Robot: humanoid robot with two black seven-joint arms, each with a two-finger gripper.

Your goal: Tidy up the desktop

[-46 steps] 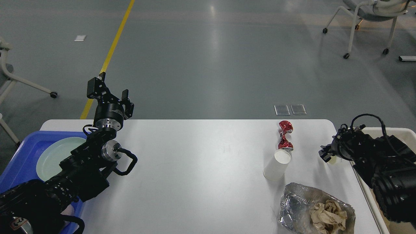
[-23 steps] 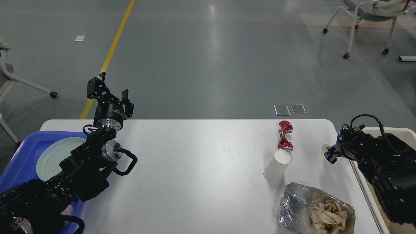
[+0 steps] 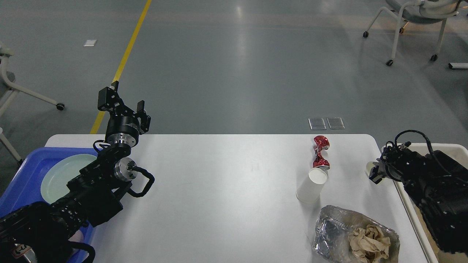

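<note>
**Litter on the desktop**

Head view: the white desktop (image 3: 219, 197) fills the lower frame, bearing an upright white cup (image 3: 312, 188), a crushed red can (image 3: 320, 152) just behind it, and a foil tray (image 3: 353, 235) of crumpled paper nearer. The left gripper (image 3: 125, 97) points forward, fingers parted and empty. The right gripper (image 3: 373, 173) shows too dark to tell its state, beside a beige bin (image 3: 438, 148). A blue tray (image 3: 22, 175) holds a plate (image 3: 60, 175).

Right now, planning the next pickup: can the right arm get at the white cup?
Probably yes, if its gripper is free, which is too dark to tell: the desktop between the right gripper and the white cup is bare.
</note>
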